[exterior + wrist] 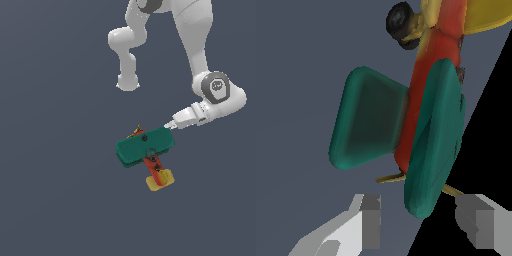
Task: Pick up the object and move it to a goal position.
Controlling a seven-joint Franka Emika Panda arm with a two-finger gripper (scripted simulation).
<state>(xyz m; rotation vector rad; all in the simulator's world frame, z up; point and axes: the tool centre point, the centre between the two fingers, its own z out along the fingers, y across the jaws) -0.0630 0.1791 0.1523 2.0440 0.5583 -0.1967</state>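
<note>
The claw (pixel 418 222) is open, with one green wing of the toy biplane (pixel 145 148) between its fingers; the propeller is mostly hidden.

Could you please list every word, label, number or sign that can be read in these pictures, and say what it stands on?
None: no readable text in either view.
The toy biplane bears no lettering on its green wings, red body or yellow tail.
The round grey cap on the robot arm carries a faint light mark, too small and blurred to read.
The pincer is unmarked.
</note>
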